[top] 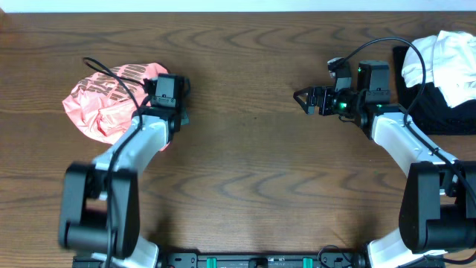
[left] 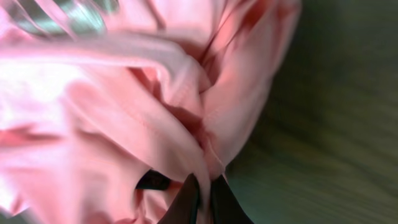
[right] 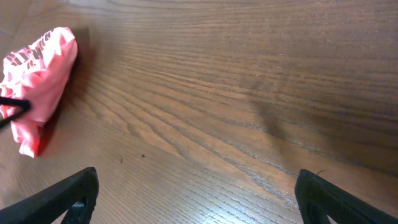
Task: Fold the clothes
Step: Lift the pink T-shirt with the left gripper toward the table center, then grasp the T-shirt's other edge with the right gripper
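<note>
The crumpled salmon-pink thin fabric shirt [top: 104, 104] lies on the left of the brown wooden surface [top: 245, 164], a fold pinched by the left fingers [left: 186, 202], the right fingers [right: 68, 196] spread well apart from it, so this looks like the first grasp, and the next move calls for lifting and spreading it flat.

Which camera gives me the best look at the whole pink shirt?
The overhead view: the crumpled pink shirt shows nearly whole, print included, though the left arm covers one edge. The left wrist view gives only blurred close-up folds; the right wrist view catches it small at the frame's left edge.
</note>
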`<state>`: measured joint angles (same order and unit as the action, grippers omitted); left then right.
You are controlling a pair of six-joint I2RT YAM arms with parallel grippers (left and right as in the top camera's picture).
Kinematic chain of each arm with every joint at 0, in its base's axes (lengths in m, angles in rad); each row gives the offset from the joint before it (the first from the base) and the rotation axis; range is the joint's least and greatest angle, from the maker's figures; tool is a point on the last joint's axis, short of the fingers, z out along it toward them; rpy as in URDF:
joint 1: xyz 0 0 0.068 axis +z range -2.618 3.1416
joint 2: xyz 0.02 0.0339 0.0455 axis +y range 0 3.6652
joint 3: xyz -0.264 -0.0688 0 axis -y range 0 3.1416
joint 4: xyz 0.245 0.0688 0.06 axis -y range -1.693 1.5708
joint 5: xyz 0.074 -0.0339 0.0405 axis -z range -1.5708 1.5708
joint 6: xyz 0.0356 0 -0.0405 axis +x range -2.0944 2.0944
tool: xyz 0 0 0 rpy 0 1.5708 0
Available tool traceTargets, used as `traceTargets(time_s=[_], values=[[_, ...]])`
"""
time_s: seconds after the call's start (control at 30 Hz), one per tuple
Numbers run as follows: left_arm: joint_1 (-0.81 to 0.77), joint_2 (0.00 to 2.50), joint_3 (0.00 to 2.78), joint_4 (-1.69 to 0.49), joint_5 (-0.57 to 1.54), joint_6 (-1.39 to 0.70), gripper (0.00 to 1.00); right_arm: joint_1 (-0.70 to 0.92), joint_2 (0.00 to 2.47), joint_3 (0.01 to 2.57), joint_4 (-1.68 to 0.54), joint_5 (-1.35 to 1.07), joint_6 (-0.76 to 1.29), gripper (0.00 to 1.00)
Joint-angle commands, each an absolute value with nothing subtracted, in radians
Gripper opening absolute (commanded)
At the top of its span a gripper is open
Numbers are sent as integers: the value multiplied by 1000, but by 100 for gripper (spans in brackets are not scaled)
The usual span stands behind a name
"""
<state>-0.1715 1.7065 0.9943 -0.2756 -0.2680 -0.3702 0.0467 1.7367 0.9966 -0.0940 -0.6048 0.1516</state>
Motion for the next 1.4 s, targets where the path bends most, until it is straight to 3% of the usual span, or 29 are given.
traceTargets(time_s=[0.0,0.37,0.87,1.13,1.37], values=[[-212,1560,1084,-292,-270,-375,6,47,1739,1014,-96,-603,145,95],[-424,1253,1137,-190,-271,-372,6,-81,1498,1027,-161,-686,140,92],[-638,1263,1137,292,-271,-372,6,-242,1151,1027,-494,-685,69,93],[-638,1251,1137,369,-276,-372,6,-162,1151,1027,-572,-750,47,92],[-638,1252,1137,380,-283,-372,6,63,1167,1027,-541,-744,54,90]])
